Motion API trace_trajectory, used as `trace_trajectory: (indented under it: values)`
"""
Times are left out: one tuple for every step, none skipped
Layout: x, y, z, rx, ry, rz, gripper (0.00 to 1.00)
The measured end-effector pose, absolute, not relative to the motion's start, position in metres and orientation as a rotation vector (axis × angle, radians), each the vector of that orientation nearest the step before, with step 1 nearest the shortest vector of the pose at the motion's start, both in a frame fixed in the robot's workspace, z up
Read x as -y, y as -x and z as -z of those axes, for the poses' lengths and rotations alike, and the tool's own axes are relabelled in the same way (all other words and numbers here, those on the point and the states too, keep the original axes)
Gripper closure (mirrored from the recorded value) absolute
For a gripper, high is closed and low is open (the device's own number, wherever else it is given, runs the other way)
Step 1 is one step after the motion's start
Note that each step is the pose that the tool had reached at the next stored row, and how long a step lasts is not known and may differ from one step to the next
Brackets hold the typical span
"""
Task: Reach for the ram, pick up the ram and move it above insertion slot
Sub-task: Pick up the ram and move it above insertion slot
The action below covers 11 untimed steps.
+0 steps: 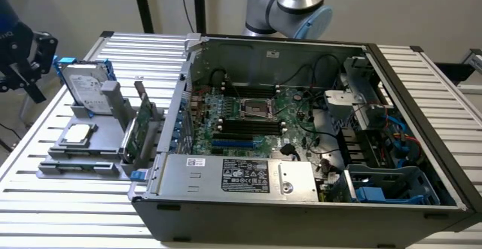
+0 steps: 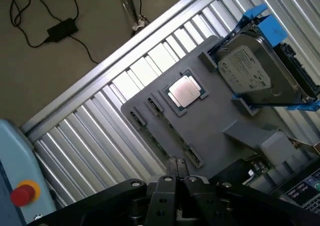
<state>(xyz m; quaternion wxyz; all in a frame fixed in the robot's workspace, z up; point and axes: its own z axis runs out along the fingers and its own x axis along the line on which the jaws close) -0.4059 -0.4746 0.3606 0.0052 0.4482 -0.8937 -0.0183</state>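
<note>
Ram [image 2: 164, 144], a thin green stick seen edge-on, stands clipped in the gray holder tray [image 2: 220, 121] beside the processor chip [image 2: 185, 91]. The gripper [image 2: 176, 170], clenched and empty, hovers close to one end, roughly in line with its long axis.

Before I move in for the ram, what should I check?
1. Gripper open for the grasp: not ok, shut and empty.
2. Gripper clear of the holder: ok, touching nothing.
3. Ram seated in its holder slot: cannot tell, just a thin edge shows.
4. Hard drive clear of gripper: ok, upright across the holder, apart.
5. Case open, board slots bare: ok.
</note>
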Motion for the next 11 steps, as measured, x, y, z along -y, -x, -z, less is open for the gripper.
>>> trace_trajectory:
  values:
    - [0.4747,0.4059,-0.3604,2.786,-1.428,0.057,0.89]
    - [0.4746,0.4059,-0.3603,2.772,-1.453,0.057,0.89]
    - [0.4747,0.4059,-0.3602,2.758,-1.48,0.057,0.89]
    - [0.4747,0.4059,-0.3601,2.745,-1.504,0.056,0.89]
    - [0.4746,0.406,-0.36,2.732,-1.529,0.055,0.89]
    - [0.4746,0.4059,-0.3599,2.718,-1.554,0.054,0.89]
    - [0.4746,0.4059,-0.3597,2.705,-1.579,0.053,0.89]
    - [0.4746,0.4059,-0.3593,2.692,-1.604,0.051,0.89]
    - [0.4746,0.4059,-0.3591,2.678,-1.631,0.049,0.89]
    - [0.4746,0.4059,-0.3589,2.665,-1.656,0.047,0.89]
    - [0.4746,0.4059,-0.3588,2.652,-1.681,0.044,0.89]
